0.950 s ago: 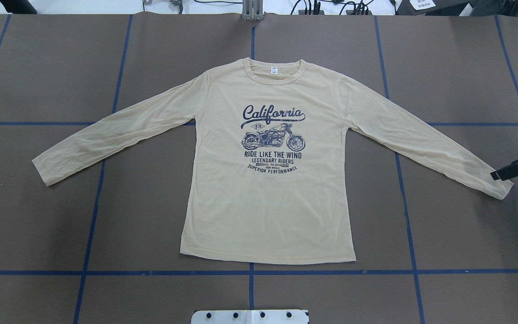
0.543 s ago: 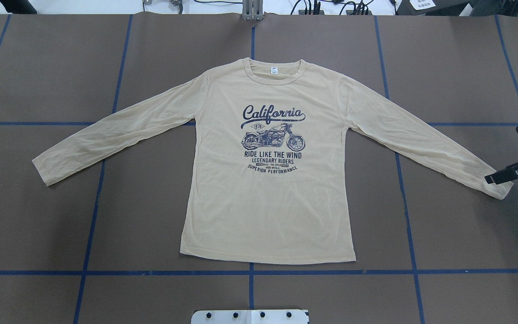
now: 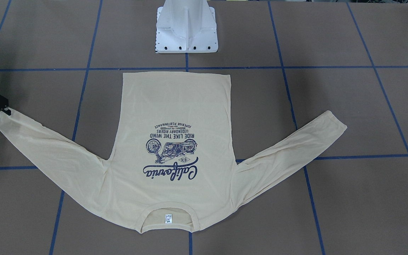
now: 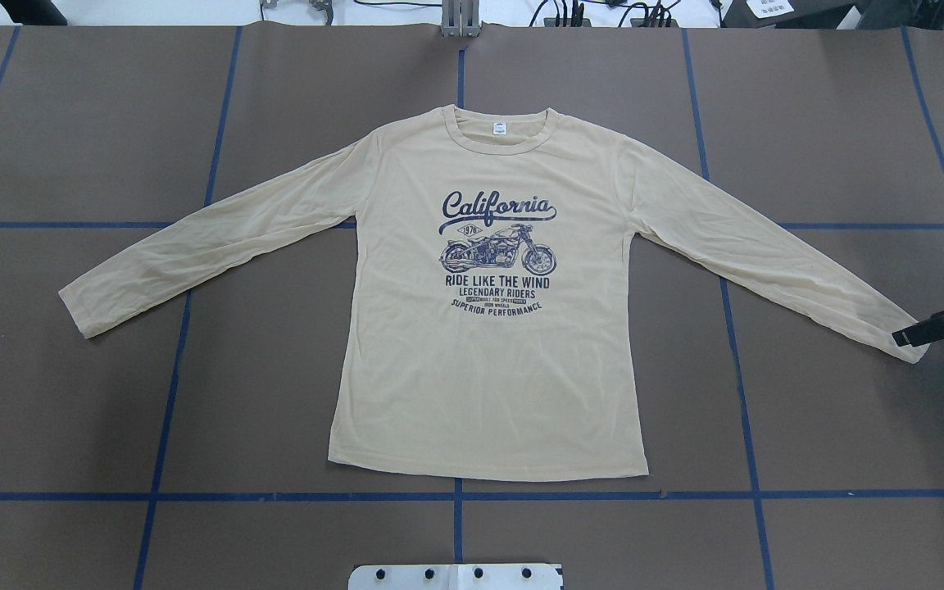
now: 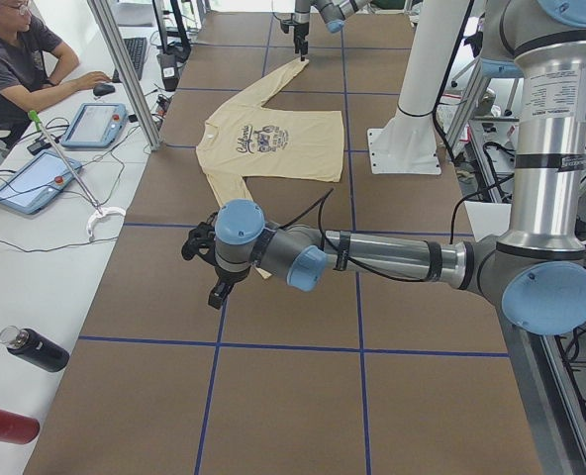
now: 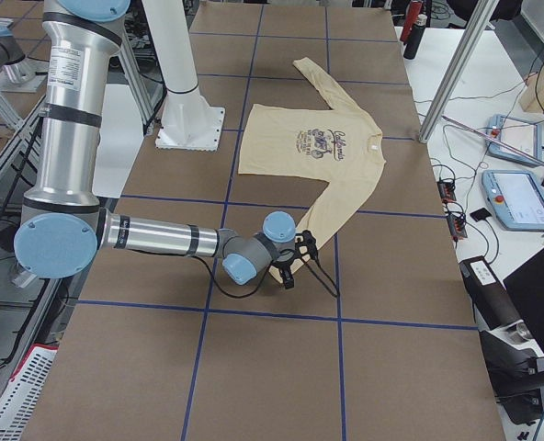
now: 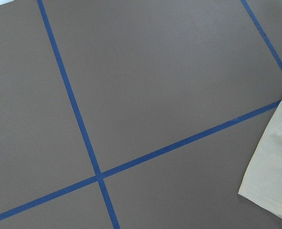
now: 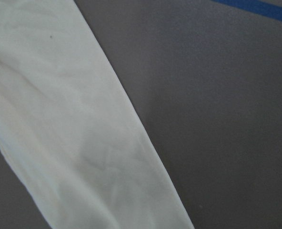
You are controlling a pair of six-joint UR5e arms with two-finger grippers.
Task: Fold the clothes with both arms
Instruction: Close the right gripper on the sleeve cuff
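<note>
Cream-yellow long-sleeved knit shirt (image 4: 488, 369) lies flat, print up, on the brown table with blue tape lines (image 4: 95, 123), with both sleeves spread out. My black right gripper (image 4: 924, 293) is at the right cuff, with its fingers wide apart. My black left gripper (image 5: 206, 267) hovers high above the table, away from the other cuff; I cannot tell its opening.
</note>
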